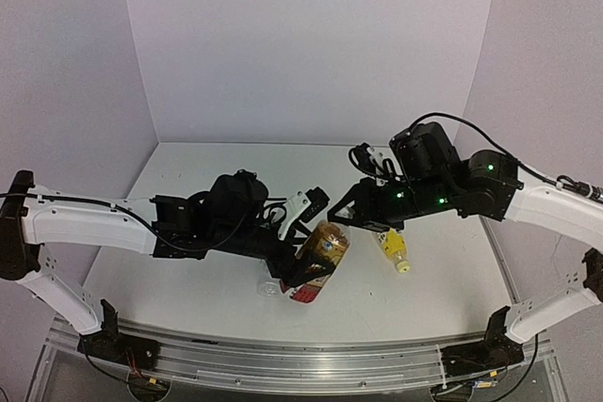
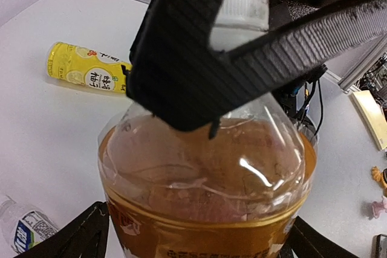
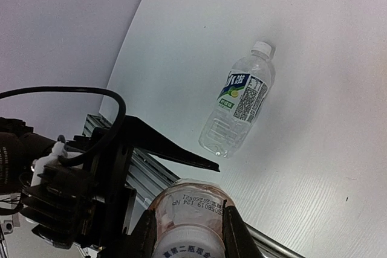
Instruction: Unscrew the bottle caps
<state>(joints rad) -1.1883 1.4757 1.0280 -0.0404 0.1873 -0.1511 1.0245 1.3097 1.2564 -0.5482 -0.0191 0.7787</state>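
Note:
My left gripper [image 1: 303,268] is open around the short amber bottle [image 1: 322,249], which hangs tilted above the table. In the left wrist view the amber bottle [image 2: 205,191] fills the frame between my fingers [image 2: 84,234]. My right gripper [image 1: 345,218] is shut on its white cap [image 2: 243,1]. In the right wrist view the cap [image 3: 184,243] sits between my fingers [image 3: 234,234]. The slim yellow bottle [image 1: 394,250] lies on the table just right of it, capped. The clear bottle [image 3: 239,104] with a blue-white label lies flat below, mostly hidden in the top view [image 1: 270,287].
White walls close the table at the back and both sides. An aluminium rail [image 1: 283,360] runs along the near edge. The left arm's body [image 3: 60,191] and cable sit close to my right gripper. The yellow bottle also shows in the left wrist view [image 2: 84,70].

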